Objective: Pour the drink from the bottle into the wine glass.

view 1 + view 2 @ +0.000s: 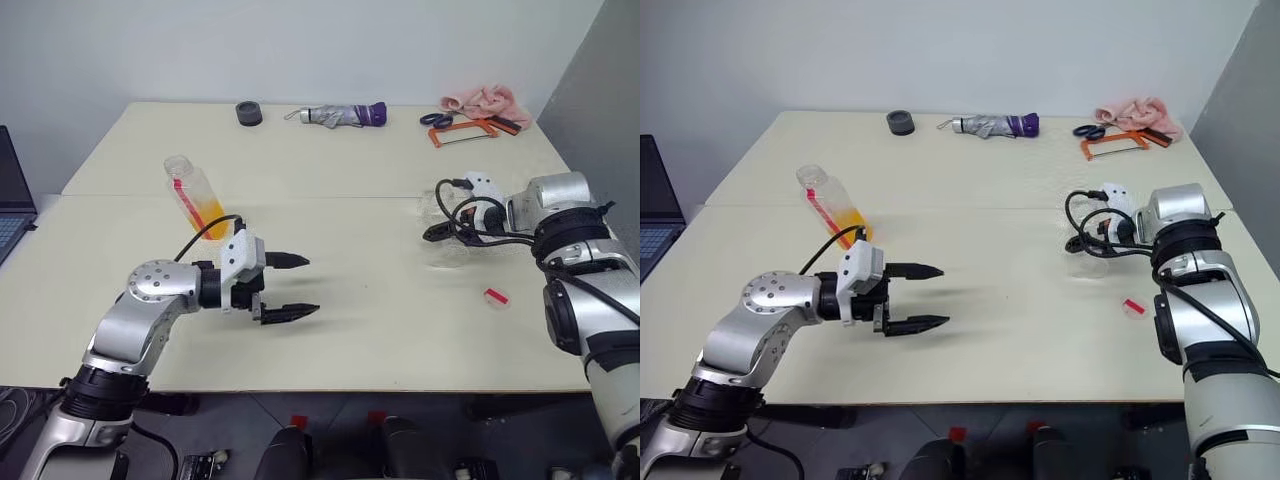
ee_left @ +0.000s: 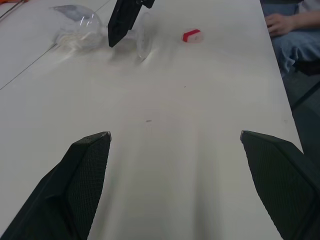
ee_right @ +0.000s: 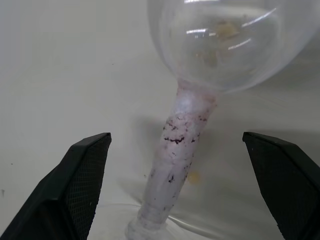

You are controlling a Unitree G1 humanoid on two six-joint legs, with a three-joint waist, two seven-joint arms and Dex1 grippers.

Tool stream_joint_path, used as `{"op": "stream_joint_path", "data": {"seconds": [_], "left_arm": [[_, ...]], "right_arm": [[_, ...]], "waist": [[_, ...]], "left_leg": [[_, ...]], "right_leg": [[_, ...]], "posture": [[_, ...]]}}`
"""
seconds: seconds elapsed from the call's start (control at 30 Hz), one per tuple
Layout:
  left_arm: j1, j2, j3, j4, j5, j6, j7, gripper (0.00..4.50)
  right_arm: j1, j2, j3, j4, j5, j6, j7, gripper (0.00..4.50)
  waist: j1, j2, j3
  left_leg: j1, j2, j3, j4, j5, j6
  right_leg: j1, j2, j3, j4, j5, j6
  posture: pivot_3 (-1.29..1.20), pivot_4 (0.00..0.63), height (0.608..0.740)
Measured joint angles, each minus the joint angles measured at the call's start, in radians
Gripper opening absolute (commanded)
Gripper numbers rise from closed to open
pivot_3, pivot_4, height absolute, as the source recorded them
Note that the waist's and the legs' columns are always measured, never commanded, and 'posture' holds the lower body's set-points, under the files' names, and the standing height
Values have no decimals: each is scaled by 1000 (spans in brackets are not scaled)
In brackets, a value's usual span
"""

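Right wrist view: wine glass (image 3: 200, 90) stem wrapped white, dark-speckled.

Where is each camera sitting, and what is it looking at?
Left and right eye views: on the head, looking down over the table; both arms show, with the open left gripper and the bottle.
Left wrist view: on the left wrist, looking across the table at the lying wine glass, a small red cap and a seated person.
Right wrist view: on the right wrist, close over the glass's stem; the right gripper is open.
Shared: wine glass and table.
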Motion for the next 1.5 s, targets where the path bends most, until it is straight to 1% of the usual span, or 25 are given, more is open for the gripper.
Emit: {"op": "stream_joint_path", "data": {"seconds": [0.07, 0.3, 0.4, 0.43, 0.57, 0.67, 0.73, 0.83, 0.97, 1.1, 1.17, 1.43, 1.5], "left_arm": [[0, -6, -2, 1, 8, -11, 0, 4500], [0, -26, -23, 14, 29, -33, 0, 4500], [0, -32, -29, 19, 36, -39, 1, 4500], [0, -34, -30, 19, 38, -42, 1, 4500], [0, -36, -31, 20, 40, -53, 1, 4500], [0, -36, -31, 21, 44, -55, 1, 4500], [0, -36, -31, 25, 47, -55, 1, 4500], [0, -36, -31, 42, 47, -54, 0, 4500], [-12, -36, -30, 44, 43, -48, -12, 4500], [-28, -35, -27, 47, 30, -22, -20, 4500], [-32, -35, -17, 56, 19, -5, -19, 4500], [-52, -41, 49, 65, -20, 42, 17, 4500], [-51, -44, 59, 65, -28, 56, 32, 4500]], "right_arm": [[-17, 2, 8, 29, -22, -18, 15, 3617], [-45, 25, 11, 88, -73, -41, 66, 1112], [-55, 27, 8, 90, -81, -39, 85, 238], [-56, 30, 8, 90, -83, -39, 86, 151], [-57, 30, -26, 98, -80, -39, 64, 151], [-59, 30, -98, 107, -67, -66, -13, 151], [-61, 33, -160, 108, -43, -118, -80, 151], [-60, 53, -244, 102, -15, -248, -166, 151], [-12, 109, -289, 39, -1, -420, -249, 151], [96, 165, -307, -43, 5, -519, -299, 151], [171, 190, -306, -119, 4, -559, -306, 151], [420, 246, -286, -486, 9, -600, -319, 151], [504, 272, -283, -594, 11, -615, -337, 151]], "waist": [[0, 0, 0], [-1, 1, 0], [0, 1, 0], [0, 1, 0], [0, 1, 0], [0, 1, 0], [-1, 1, 1], [-3, 2, 1], [-4, 2, 1], [-4, 2, 1], [-2, 3, 2], [-3, 3, 1], [-2, 2, 1]], "left_leg": [[0, 0, 0, 0, 0, 0], [0, 0, 0, 0, 0, 0], [0, 0, 0, 0, 0, 0], [0, 0, 0, 0, 0, 0], [0, 0, 0, 1, 0, 0], [0, 0, 0, 0, 0, 0], [0, 0, 0, 0, 0, 0], [0, 0, 0, 0, 0, 0], [0, 1, 0, 0, 0, 0], [-1, 1, -1, 0, 0, 0], [-1, 2, -1, 1, 0, 0], [0, 2, -2, 0, 0, -1], [0, 2, -2, 1, 0, -1]], "right_leg": [[0, 0, 0, 0, 0, 0], [0, 0, 0, 0, 0, 0], [0, 0, 0, 0, 0, 0], [0, 0, 0, 0, 0, 0], [0, 0, 0, 1, 0, 0], [0, 0, 0, 1, 0, 0], [0, 0, 0, 1, 0, 0], [0, 0, 0, 1, 0, 0], [0, 0, 0, 1, 0, 0], [0, -1, 0, 1, 0, 0], [-1, -1, 0, 1, 0, 0], [0, 0, -1, 1, 0, 0], [0, 0, -1, 1, 0, 0]], "posture": [[0, 150, 740], [0, 150, 740], [0, 150, 740], [0, 150, 740], [0, 150, 740], [0, 150, 740], [0, 150, 740], [0, 150, 740], [0, 150, 740], [0, 150, 740], [0, 150, 740], [0, 150, 740], [0, 150, 740]]}}
